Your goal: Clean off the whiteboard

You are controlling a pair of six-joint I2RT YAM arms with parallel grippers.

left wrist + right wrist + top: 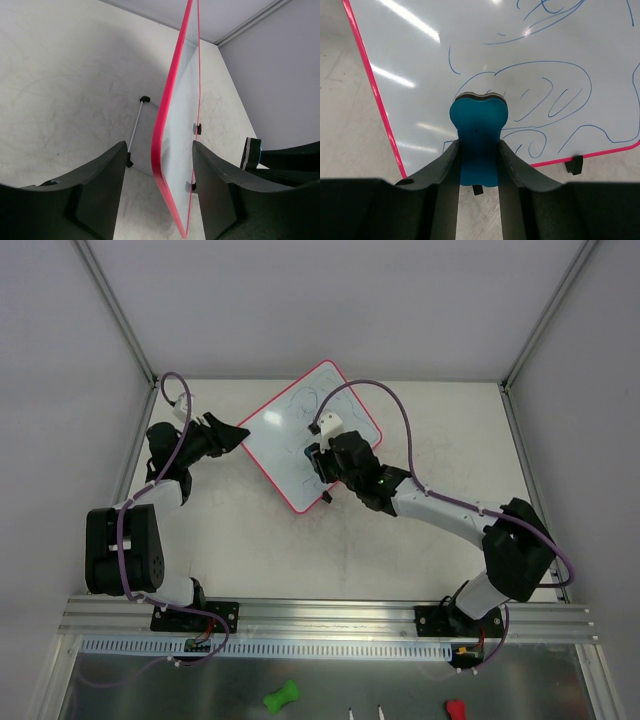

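Closest in, on the right wrist view: right gripper (478,147) clenched on the waist of the blue eraser (478,125), pad end pressed to the near part of the whiteboard (545,45). Just past the pad, blue scribbles (555,95) in loops, unwiped, with more towards the far edge (so most of the job judged still ahead). Off to the left, at the board's left corner: left gripper (235,432) straddling the pink-red rim, a finger on each side. Hard to say from the left wrist view whether clamped or merely bracketing, with a gap visible on one side. Board itself about mid-table (250,550), skewed like a diamond.

Likely trouble from here:
- Sliding or pivoting of the board under the wiping push, given a loose corner hold.
- Twisting of the eraser in the jaws, given so narrow a grip.
- Skating off the near rim and snagging a black clip (575,164).
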